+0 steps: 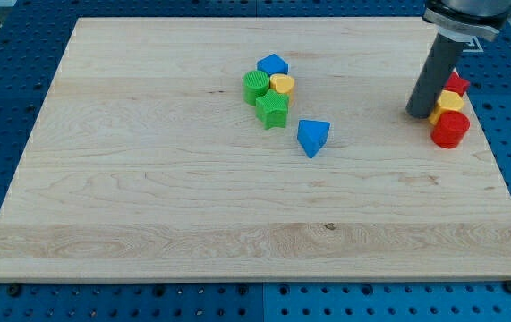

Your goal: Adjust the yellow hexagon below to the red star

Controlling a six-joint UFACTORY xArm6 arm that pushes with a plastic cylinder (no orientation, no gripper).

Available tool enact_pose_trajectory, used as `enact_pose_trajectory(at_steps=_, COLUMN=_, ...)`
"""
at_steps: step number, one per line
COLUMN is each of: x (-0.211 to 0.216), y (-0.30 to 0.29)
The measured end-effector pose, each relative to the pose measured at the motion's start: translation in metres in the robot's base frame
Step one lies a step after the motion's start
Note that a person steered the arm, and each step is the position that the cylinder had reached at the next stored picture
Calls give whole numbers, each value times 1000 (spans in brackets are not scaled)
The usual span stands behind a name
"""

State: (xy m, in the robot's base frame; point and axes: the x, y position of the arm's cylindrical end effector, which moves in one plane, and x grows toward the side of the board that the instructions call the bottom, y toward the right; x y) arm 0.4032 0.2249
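The red star (456,84) sits near the board's right edge, partly hidden by my rod. The yellow hexagon (450,101) lies directly below it, touching it. A red round block (450,129) sits just below the hexagon. My tip (417,113) rests on the board just left of the yellow hexagon, close to it or touching it.
A cluster sits at the upper middle of the wooden board (148,179): a blue block (273,64), a yellow heart (282,84), a green round block (255,86) and a green star (273,109). A blue triangle (312,136) lies below and right of the cluster.
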Motion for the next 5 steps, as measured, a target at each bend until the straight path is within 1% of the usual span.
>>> enact_pose_trajectory(at_steps=2, x=0, y=6)
enact_pose_trajectory(at_steps=3, x=0, y=-18)
enact_pose_trajectory(at_steps=5, x=31, y=-20)
